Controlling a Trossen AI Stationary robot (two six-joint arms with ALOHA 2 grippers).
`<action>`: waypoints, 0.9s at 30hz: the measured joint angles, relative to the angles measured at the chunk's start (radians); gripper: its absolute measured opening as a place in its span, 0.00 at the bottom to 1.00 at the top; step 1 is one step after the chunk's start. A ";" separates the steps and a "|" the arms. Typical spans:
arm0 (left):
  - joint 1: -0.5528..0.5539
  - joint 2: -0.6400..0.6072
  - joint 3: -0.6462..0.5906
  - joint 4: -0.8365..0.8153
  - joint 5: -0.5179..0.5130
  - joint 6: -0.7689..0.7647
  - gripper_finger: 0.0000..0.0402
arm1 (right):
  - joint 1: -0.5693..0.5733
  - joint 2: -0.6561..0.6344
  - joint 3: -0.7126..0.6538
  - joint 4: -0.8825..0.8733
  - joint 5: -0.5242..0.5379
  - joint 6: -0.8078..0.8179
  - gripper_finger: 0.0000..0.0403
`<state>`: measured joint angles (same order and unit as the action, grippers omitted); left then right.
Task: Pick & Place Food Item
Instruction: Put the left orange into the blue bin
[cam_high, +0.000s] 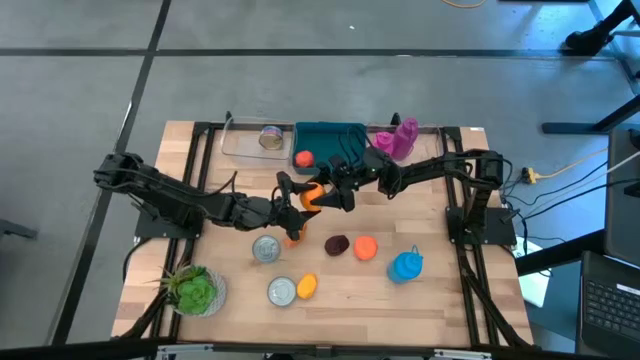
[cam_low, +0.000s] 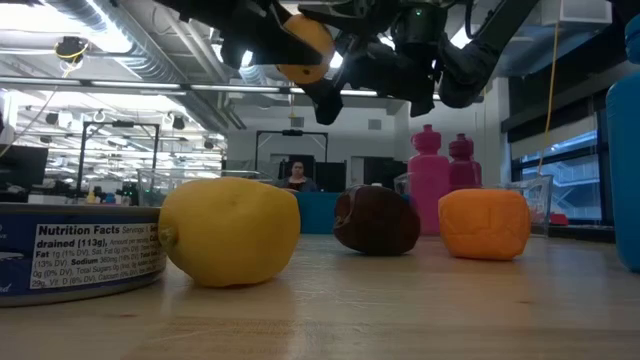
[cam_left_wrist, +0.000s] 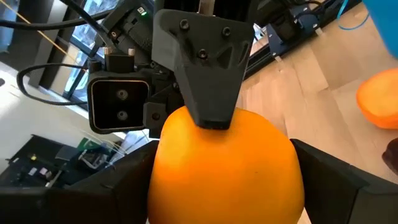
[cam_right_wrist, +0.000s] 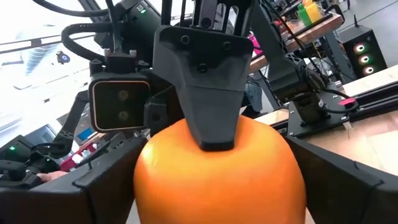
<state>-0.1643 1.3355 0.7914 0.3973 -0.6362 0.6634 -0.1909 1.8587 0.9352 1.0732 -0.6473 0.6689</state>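
An orange (cam_high: 312, 195) hangs in the air above the middle of the table, also seen high up in the low view (cam_low: 305, 45). My left gripper (cam_high: 301, 200) reaches in from the table's left and is shut on it. My right gripper (cam_high: 326, 191) comes from the right and faces the left one. It is open, with its two fingers (cam_right_wrist: 93, 186) standing close on either side of the same orange (cam_right_wrist: 217, 180). Each wrist view shows one finger of the other gripper lying across the orange's far side. My left gripper pinches the orange between its two fingers on opposite sides of its round body (cam_left_wrist: 163, 180). The fingers come roughly level from the table's left. One of them shows in the right wrist view on the orange's far side (cam_right_wrist: 208, 134). The orange is lifted clear of the table. My right gripper's fingers flank the orange; I cannot tell whether they touch it.
A teal bin (cam_high: 335, 132) holding an orange-red item, a clear tray (cam_high: 240, 148) with a can, and pink bottles (cam_high: 400, 138) stand at the far edge. Nearer lie two cans (cam_high: 266, 248), a lemon (cam_high: 307, 286), a dark fruit (cam_high: 337, 244), an orange fruit (cam_high: 365, 248), a blue bottle (cam_high: 406, 266) and a potted succulent.
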 joint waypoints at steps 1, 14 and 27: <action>0.002 0.003 0.000 0.003 0.001 0.003 0.76 | 0.000 0.000 0.000 0.000 -0.001 0.000 0.92; 0.009 0.007 0.000 0.034 -0.019 0.045 0.76 | 0.000 0.000 -0.001 0.002 -0.019 -0.015 0.86; -0.015 0.002 0.022 0.033 -0.043 0.037 0.76 | 0.002 -0.004 0.001 0.003 -0.028 -0.018 0.86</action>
<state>-0.1797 1.3373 0.8137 0.4299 -0.6790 0.7008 -0.1893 1.8548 0.9357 1.0762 -0.6750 0.6511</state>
